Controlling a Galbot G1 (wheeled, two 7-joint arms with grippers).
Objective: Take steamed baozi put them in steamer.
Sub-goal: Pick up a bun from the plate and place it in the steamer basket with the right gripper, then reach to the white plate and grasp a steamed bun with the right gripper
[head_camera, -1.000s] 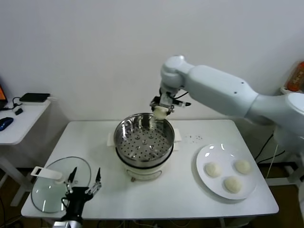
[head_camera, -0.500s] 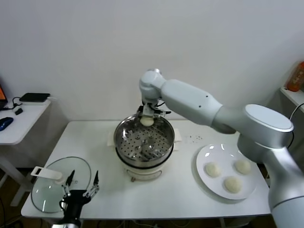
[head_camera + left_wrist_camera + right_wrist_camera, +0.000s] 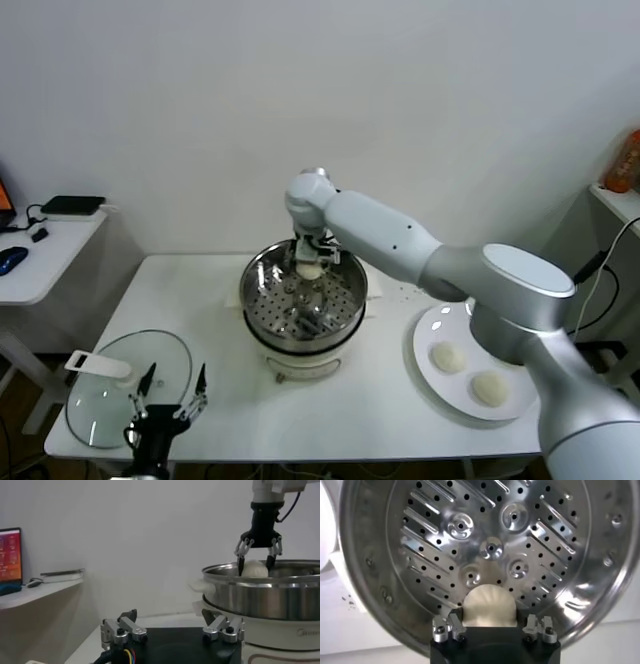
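Note:
The steel steamer (image 3: pixel 285 312) stands mid-table on its white base. My right gripper (image 3: pixel 309 262) is shut on one cream-white baozi (image 3: pixel 310 270) and holds it just inside the pot, above the back part of the perforated tray. The right wrist view shows this baozi (image 3: pixel 488 605) between the fingers (image 3: pixel 453 626) over the tray (image 3: pixel 490 545). The left wrist view shows it (image 3: pixel 253 569) above the steamer rim (image 3: pixel 260 574). Two more baozi (image 3: pixel 447 356) (image 3: pixel 490 388) lie on the white plate (image 3: pixel 430 330); a further one is hidden by my right arm. My left gripper (image 3: pixel 168 395) is open and empty at the front left.
A round glass lid with a white handle (image 3: pixel 100 400) lies at the front left, beside the left gripper. A side desk (image 3: pixel 40 250) with dark devices stands to the left. An orange object (image 3: pixel 622 160) sits on a shelf at the far right.
My right gripper has carried the baozi from over the steamer's back right rim leftward and down into the pot. The left gripper has barely shifted.

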